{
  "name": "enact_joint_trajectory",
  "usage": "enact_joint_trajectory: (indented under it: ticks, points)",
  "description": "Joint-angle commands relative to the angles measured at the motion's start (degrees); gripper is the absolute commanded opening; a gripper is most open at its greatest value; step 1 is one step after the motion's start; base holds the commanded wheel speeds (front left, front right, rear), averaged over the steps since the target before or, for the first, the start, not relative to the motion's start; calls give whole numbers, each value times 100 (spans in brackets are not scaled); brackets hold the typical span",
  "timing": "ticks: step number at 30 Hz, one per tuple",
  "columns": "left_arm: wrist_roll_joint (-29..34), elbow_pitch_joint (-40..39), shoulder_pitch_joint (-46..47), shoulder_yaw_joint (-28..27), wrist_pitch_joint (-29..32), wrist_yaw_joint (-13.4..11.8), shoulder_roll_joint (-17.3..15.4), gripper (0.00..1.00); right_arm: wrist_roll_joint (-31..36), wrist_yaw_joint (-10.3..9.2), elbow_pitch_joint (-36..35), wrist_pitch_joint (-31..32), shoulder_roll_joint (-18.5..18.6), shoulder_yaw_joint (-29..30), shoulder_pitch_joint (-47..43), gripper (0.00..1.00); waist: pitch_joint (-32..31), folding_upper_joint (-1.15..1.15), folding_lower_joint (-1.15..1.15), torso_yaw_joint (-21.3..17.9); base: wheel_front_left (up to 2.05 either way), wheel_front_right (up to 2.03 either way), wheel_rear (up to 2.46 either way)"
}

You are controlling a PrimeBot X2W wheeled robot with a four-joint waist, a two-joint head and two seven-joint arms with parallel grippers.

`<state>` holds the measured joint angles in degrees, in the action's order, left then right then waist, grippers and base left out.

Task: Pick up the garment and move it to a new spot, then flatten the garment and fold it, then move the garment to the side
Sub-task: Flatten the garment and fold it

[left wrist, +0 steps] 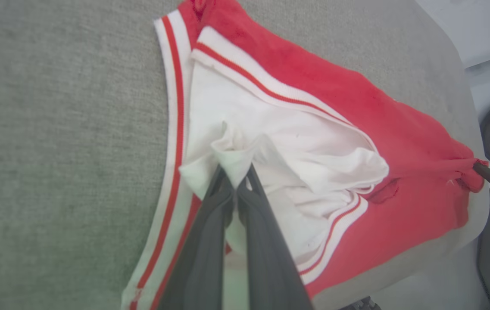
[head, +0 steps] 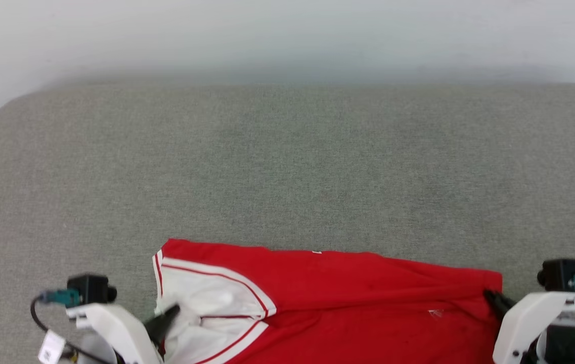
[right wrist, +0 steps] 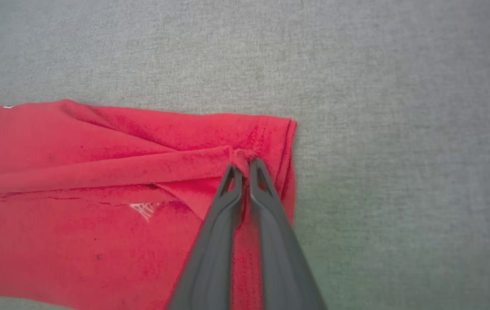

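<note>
The garment (head: 348,288) is pinched by the left gripper (left wrist: 235,172) at the sleeve (left wrist: 279,137), by the right gripper (right wrist: 245,165) at the hem (right wrist: 287,142). The left gripper should open and let go.

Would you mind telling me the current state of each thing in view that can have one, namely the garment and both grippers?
garment, lying creased on the grey surface, its white part bunched at the left end, pinched at both ends.
left gripper, shut on a fold of the garment's white fabric.
right gripper, shut on a pinch of red fabric near the garment's edge.
</note>
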<state>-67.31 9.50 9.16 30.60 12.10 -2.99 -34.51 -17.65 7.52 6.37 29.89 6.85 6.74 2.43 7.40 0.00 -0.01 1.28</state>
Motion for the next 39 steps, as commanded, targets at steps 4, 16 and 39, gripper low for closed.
enact_joint_trajectory:
  ticks: [4,16,39]
  points:
    - [-84,-46,-503,22,-187,-104,49,0,-21,-6,266,-375,-99,-52,-293,21,-92,0,1,-84,0,0,0]
    - [776,431,-420,143,-1550,-155,541,100,-6,-5,162,-1768,-251,-135,-566,100,-350,0,1,-109,0,0,0]
    - [3699,-1324,-455,-931,-2739,-589,1226,100,-624,-5,233,933,310,332,-151,100,-108,0,1,427,0,0,0]
